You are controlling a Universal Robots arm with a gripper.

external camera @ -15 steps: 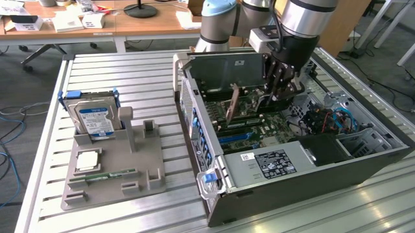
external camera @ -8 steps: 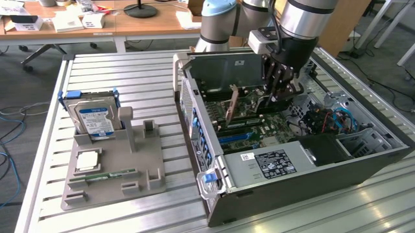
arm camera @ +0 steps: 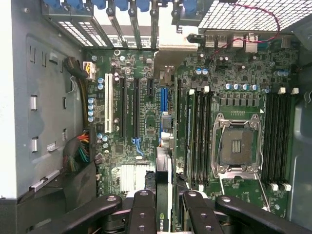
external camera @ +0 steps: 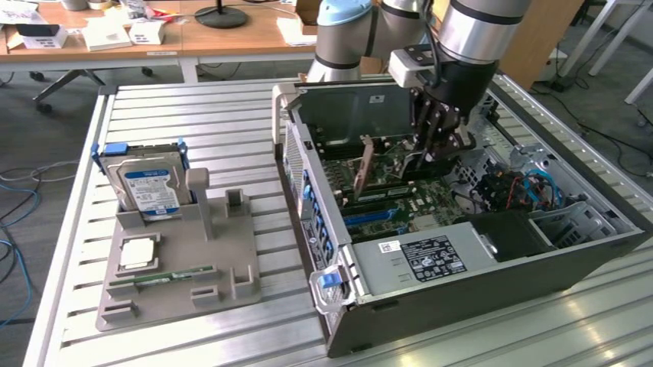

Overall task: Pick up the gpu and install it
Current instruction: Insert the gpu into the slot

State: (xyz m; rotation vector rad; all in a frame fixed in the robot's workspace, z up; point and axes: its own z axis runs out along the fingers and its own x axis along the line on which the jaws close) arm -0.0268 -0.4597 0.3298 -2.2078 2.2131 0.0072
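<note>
My gripper (external camera: 436,149) reaches down into the open computer case (external camera: 571,264), over the motherboard. In the wrist view its black fingers (arm camera: 144,204) are shut on the gpu (arm camera: 162,222), a thin dark card seen edge-on with a green logo. The card runs from my gripper (arm camera: 165,197) toward the rear bracket openings, in line with the blue expansion slot (arm camera: 163,100). I cannot tell whether its edge sits in the slot.
Left of the case in the exterior view, a grey holder (external camera: 179,298) carries a silver hard drive (external camera: 148,187), a square chip (external camera: 138,252) and a green memory stick (external camera: 164,277). Inside the case are the power supply (external camera: 429,256), an empty processor socket (arm camera: 239,146) and cables (arm camera: 80,151).
</note>
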